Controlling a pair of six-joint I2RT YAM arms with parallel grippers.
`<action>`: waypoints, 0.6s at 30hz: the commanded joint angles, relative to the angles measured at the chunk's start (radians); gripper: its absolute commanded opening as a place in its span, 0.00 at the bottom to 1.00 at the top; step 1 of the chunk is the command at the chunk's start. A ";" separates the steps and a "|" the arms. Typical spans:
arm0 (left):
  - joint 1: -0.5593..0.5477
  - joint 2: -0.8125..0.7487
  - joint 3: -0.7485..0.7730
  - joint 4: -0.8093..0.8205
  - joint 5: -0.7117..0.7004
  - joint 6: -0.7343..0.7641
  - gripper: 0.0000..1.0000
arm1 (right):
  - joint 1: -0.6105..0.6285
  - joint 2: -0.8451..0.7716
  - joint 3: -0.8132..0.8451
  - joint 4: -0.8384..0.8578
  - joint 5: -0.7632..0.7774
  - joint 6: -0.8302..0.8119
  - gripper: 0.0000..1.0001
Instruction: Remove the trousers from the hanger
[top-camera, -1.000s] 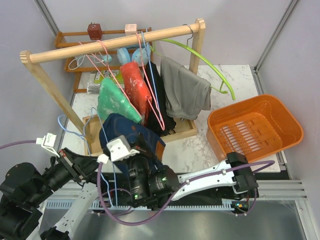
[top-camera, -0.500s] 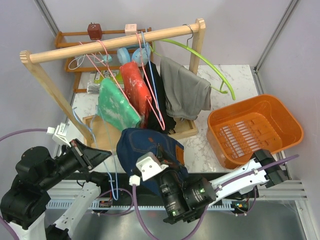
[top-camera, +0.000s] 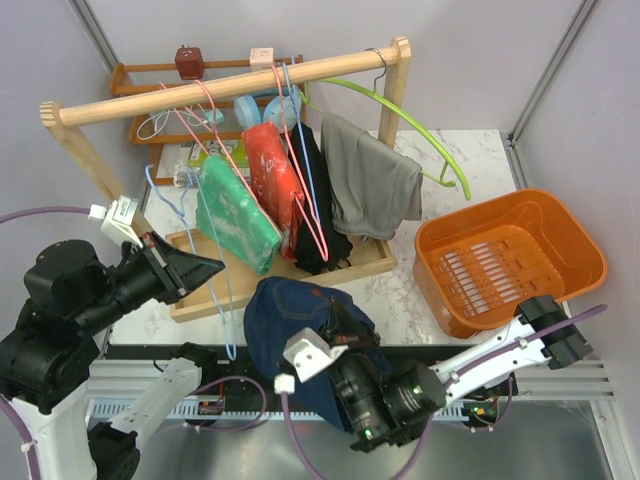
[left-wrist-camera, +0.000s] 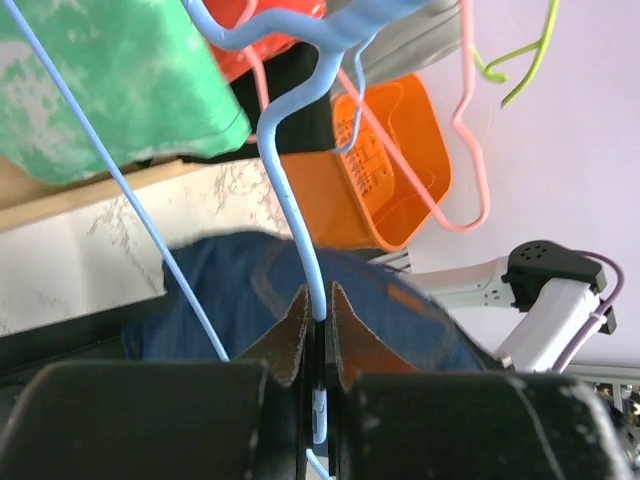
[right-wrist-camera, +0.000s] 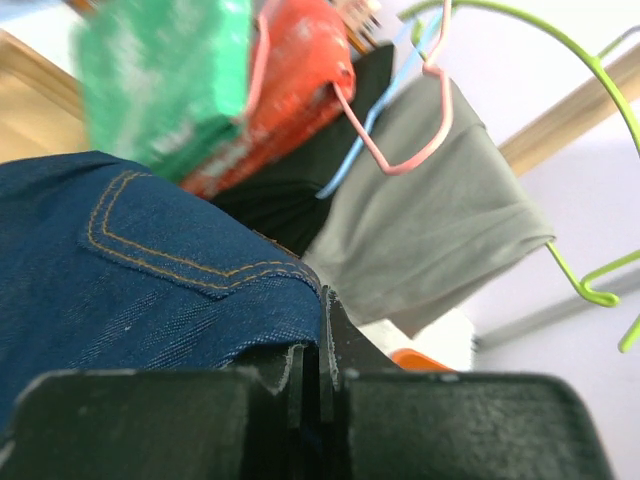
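The navy denim trousers hang bunched at the table's near edge, beside the lower wire of a blue hanger. My right gripper is shut on their edge; in the right wrist view the gripper pinches the denim by a stitched pocket. My left gripper is shut on the blue hanger; in the left wrist view the gripper clamps the hanger, with the denim below. The mint-green trousers hang on a pink hanger from the wooden rail.
A red garment, a black one and a grey one hang on the rail. A wooden tray lies under the rack. An orange basket stands at the right. A green hanger hangs by the rack's right post.
My right gripper has pulled the denim trousers toward the near edge and to the right, away from the rack. My left gripper has risen toward the rack with the blue hanger.
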 joint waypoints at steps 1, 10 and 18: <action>0.000 -0.087 -0.074 0.009 0.007 0.012 0.02 | -0.126 0.010 -0.056 0.446 0.344 -0.021 0.00; 0.000 -0.134 -0.129 0.017 0.023 -0.056 0.02 | -0.143 -0.040 0.113 0.446 0.348 0.235 0.00; 0.000 -0.133 -0.175 0.060 0.078 -0.045 0.02 | -0.071 -0.371 -0.145 0.443 0.249 1.009 0.00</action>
